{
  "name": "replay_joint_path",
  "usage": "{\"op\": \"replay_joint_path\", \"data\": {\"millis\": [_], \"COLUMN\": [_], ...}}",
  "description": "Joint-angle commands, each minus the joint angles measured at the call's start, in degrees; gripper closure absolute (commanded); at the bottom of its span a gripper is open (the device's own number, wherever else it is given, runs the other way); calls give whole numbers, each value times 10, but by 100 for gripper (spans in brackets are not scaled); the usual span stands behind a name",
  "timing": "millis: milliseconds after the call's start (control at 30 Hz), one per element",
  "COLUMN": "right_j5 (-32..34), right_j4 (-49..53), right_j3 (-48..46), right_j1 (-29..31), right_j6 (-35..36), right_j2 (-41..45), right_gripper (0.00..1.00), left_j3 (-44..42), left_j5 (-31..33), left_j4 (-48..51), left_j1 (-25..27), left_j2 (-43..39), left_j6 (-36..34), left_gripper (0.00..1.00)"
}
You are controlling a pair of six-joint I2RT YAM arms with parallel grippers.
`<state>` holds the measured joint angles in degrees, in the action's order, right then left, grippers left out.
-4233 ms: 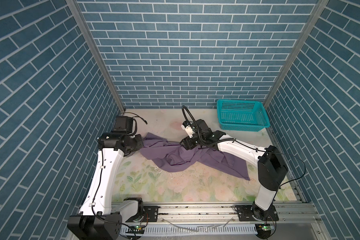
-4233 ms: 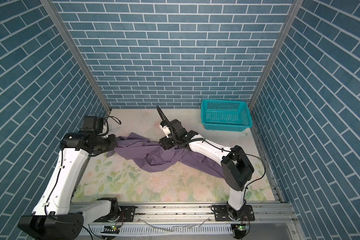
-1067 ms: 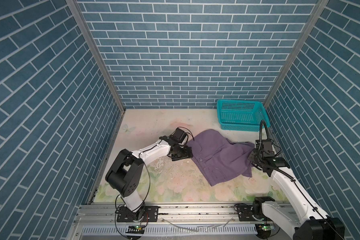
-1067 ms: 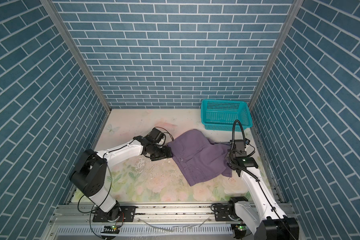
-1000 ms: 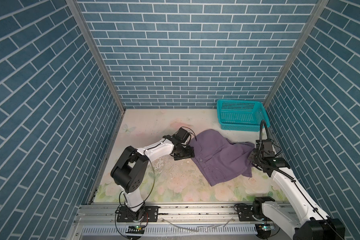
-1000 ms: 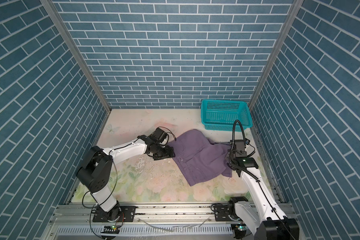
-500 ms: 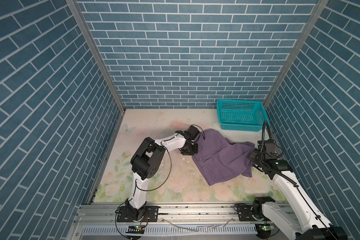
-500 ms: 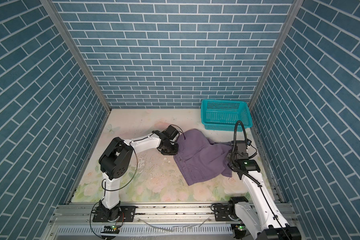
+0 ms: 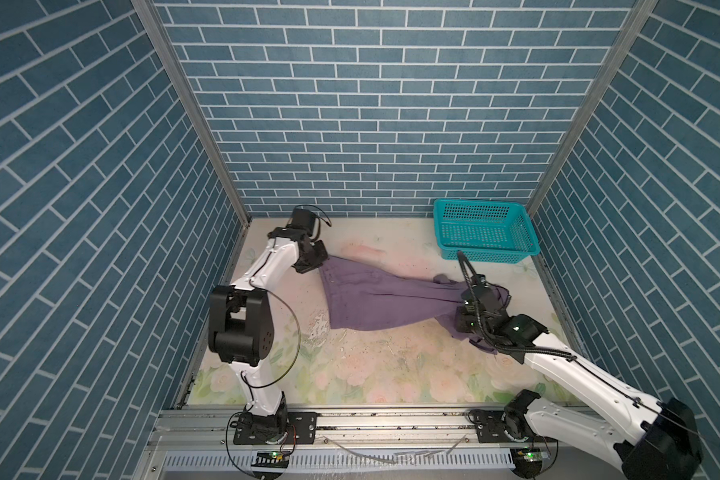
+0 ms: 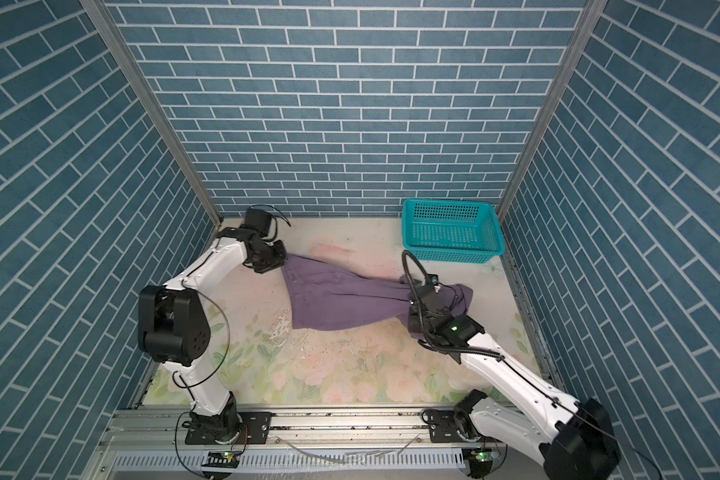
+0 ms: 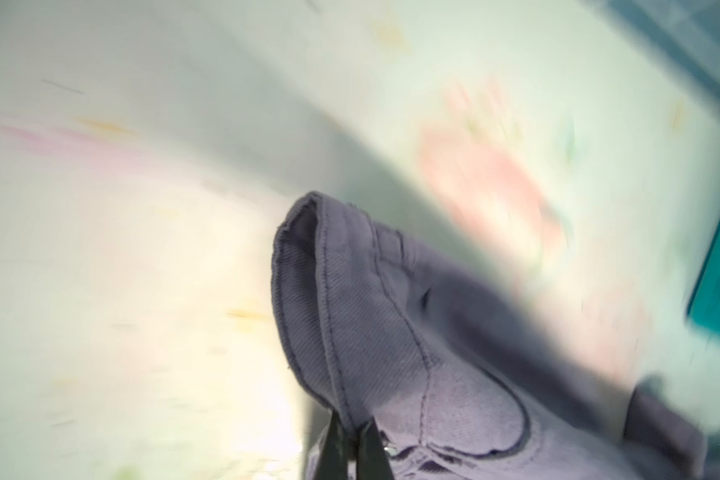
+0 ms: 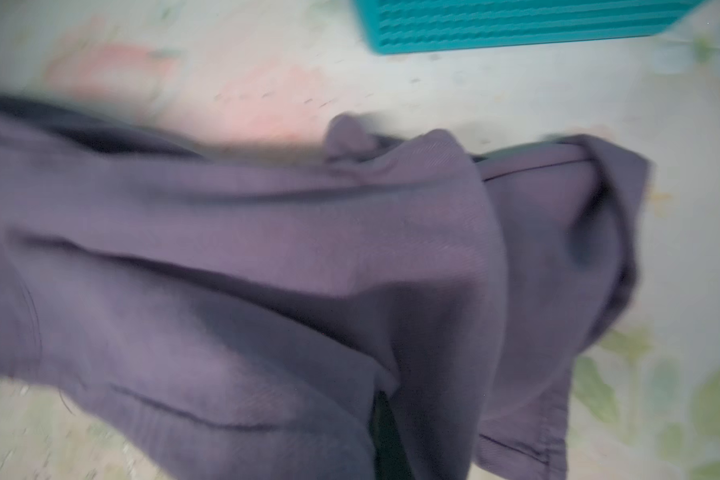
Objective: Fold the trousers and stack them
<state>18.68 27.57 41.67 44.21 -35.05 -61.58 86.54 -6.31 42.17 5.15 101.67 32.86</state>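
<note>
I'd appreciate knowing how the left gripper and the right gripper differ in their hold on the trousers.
The left gripper pinches a corner of the trousers' wide waist end; the right gripper holds the bunched leg end, nearer the basket. The left gripper's fingertips show clearly in its wrist view; the right gripper's are mostly buried in cloth. Both are shut on the trousers.

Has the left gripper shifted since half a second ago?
Yes. The left gripper, shut on the muted-purple fabric trousers, has moved leftward, away from the teal mesh basket.
</note>
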Motion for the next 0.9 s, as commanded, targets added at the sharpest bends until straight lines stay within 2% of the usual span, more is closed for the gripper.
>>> {"op": "replay_joint_path", "data": {"millis": [0, 67, 133, 200, 300, 367, 433, 500, 600, 667, 767, 867], "right_j5": [12, -10, -55, -106, -160, -144, -131, -130, -121, -85, -78, -120], "right_j4": [-70, -93, -115, -142, -178, -167, -147, -121, -67, -17, 32, 34], "right_j3": [53, 92, 142, 174, 192, 196, 189, 169, 132, 118, 112, 105], "right_j1": [105, 167, 209, 229, 232, 228, 211, 173, 84, 15, -78, -145], "right_j6": [31, 42, 43, 37, 18, 21, 24, 22, 16, 19, 20, 10], "right_j2": [-90, -166, -248, -303, -333, -318, -284, -239, -149, -99, -65, -69], "right_gripper": [100, 100, 100, 88, 66, 54, 47, 43, 42, 48, 63, 66], "left_j3": [-18, -13, -9, -26, -65, -96, -128, -157, -207, -246, -299, -344], "left_j5": [25, 12, 14, 7, 0, -1, 0, -1, -7, -11, -16, -15], "left_j4": [31, 40, 52, 47, 40, 39, 33, 24, -1, -25, -55, -73], "left_j1": [-51, -74, -79, -77, -72, -57, -30, 8, 69, 104, 123, 123], "left_j2": [-27, -25, -27, -39, -65, -87, -105, -116, -125, -128, -128, -135], "left_j6": [29, 30, 22, 19, 15, 7, -1, -8, -4, 8, 26, 39], "left_gripper": [87, 55, 43, 38, 36, 36, 35, 35, 37, 41, 45, 45]}}
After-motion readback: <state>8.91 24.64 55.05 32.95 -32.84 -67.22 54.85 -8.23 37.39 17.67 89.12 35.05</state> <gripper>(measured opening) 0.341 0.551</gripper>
